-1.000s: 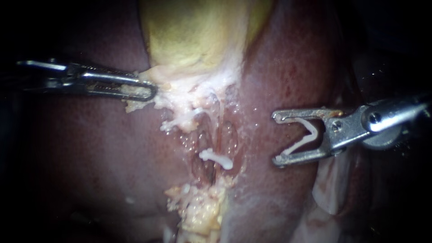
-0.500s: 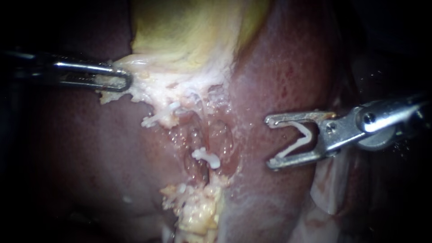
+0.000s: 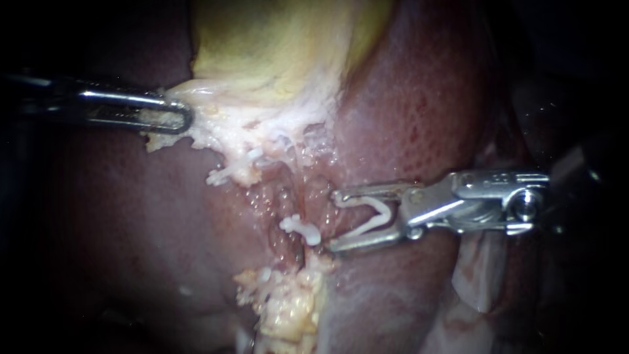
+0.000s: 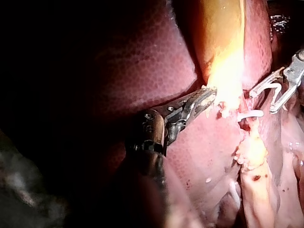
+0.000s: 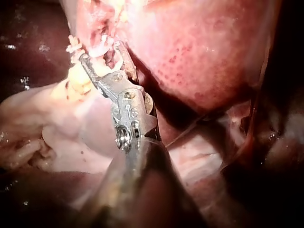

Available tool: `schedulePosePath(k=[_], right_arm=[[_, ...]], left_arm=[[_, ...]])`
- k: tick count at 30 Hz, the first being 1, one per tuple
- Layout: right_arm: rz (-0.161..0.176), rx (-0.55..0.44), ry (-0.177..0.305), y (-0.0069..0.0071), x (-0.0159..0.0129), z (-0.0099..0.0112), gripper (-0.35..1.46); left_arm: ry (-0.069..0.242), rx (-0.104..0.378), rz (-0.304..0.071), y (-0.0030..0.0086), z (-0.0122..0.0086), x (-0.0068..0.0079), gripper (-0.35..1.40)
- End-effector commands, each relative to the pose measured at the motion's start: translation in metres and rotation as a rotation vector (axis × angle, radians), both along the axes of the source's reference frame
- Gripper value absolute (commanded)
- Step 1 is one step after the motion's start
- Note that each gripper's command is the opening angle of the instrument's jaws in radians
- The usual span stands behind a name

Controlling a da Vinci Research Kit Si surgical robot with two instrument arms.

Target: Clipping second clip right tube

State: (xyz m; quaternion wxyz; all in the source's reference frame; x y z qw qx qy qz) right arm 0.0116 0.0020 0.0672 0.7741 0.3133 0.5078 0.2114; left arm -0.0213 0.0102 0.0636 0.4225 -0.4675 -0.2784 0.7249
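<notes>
Endoscope view: right instrument [image 3: 334,221] holds clip [image 3: 373,216]

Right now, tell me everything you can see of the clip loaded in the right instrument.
The loaded clip is a thin, white, plastic-looking strip bent into an open V. Its two legs lie along the inner faces of the right instrument, whose spread jaws hold it from both sides, with the bend toward the hinge. It is not yet squeezed flat. It lies roughly level, mouth toward the dissected hollow, close beside the set clip without visibly touching it. Whether a tube is already inside its mouth cannot be told.
</notes>
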Motion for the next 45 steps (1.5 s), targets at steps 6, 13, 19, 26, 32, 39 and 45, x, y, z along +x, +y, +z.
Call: schedulePosePath(k=[6,13,19,26,32,39,45], right_arm=[[0.05,0.066,0.018,0.0006,0.0017,0.0006,0.45],[0.066,0.092,0.011,0.0001,0.0033,0.0017,0.45],[0.081,0.107,0.016,-0.0005,0.0045,0.0026,0.46],[0.087,0.154,0.05,-0.0007,0.0049,0.0028,0.46],[0.035,0.176,0.087,-0.0012,0.0049,0.0023,0.45],[0.009,0.191,0.113,-0.0019,0.0051,0.0014,0.44],[0.011,0.209,0.109,-0.0019,0.0049,0.0011,0.37]], left_arm=[[0.001,-0.001,0.0,0.0,0.0001,-0.0002,-0.35],[0.001,-0.001,-0.001,0.0,0.0001,-0.0003,-0.35],[0.001,-0.002,-0.001,0.0,0.0001,-0.0004,-0.35],[0.002,-0.002,-0.002,-0.0001,0.0,-0.0004,-0.35],[0.002,-0.002,-0.002,-0.0001,0.0,-0.0004,-0.35],[0.002,-0.002,-0.002,-0.0001,0.0,-0.0004,-0.35],[0.002,-0.002,-0.002,-0.0001,0.0,-0.0004,-0.35]])
